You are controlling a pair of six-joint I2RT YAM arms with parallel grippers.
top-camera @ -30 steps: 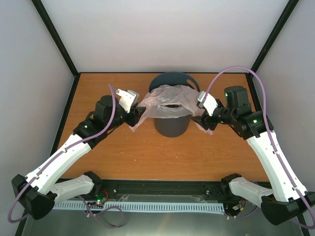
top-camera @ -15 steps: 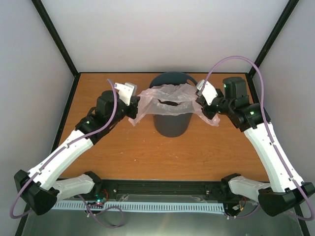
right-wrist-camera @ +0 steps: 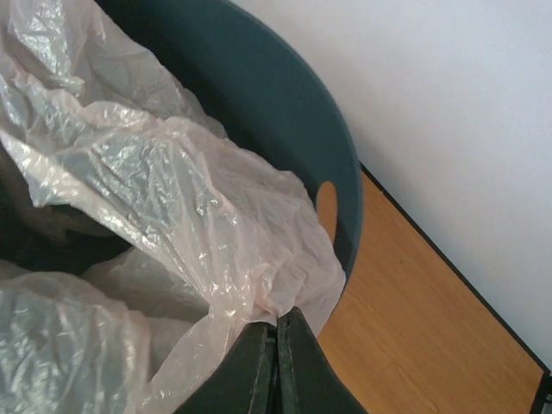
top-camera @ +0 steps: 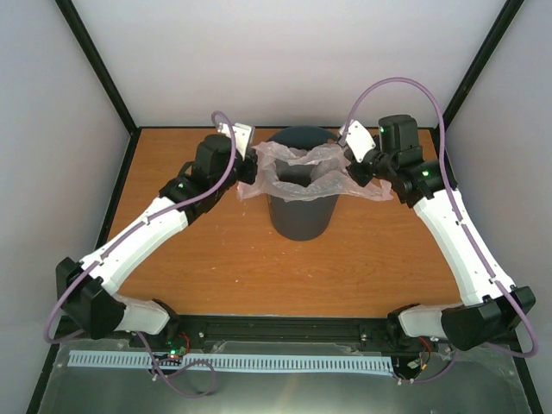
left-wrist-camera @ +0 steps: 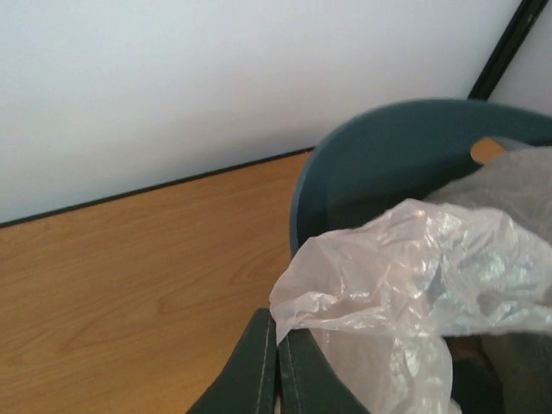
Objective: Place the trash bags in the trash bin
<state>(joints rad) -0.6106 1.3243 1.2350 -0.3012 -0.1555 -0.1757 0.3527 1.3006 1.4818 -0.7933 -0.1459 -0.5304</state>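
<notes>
The dark grey round trash bin [top-camera: 301, 220] stands at the back middle of the table. A thin pale-pink trash bag [top-camera: 302, 179] is spread across its mouth, open in the middle. My left gripper [top-camera: 253, 164] is shut on the bag's left edge beside the rim; in the left wrist view the closed gripper [left-wrist-camera: 278, 335] pinches the film [left-wrist-camera: 405, 276] in front of the bin [left-wrist-camera: 388, 155]. My right gripper [top-camera: 354, 169] is shut on the bag's right edge. The right wrist view shows that gripper [right-wrist-camera: 276, 326] clamped on bunched plastic [right-wrist-camera: 172, 198] over the bin's rim [right-wrist-camera: 345, 198], near the oval handle cutout [right-wrist-camera: 327, 211].
The orange wooden table [top-camera: 224, 267] is walled by white panels with black frame posts [top-camera: 97, 65] at the back corners. A black strip [left-wrist-camera: 147, 185] marks the table's far edge close behind the bin. Purple cables loop above both arms.
Both grippers closed on the bag's edges, then carried them up and toward the back, stretching the bag across the bin's mouth.
</notes>
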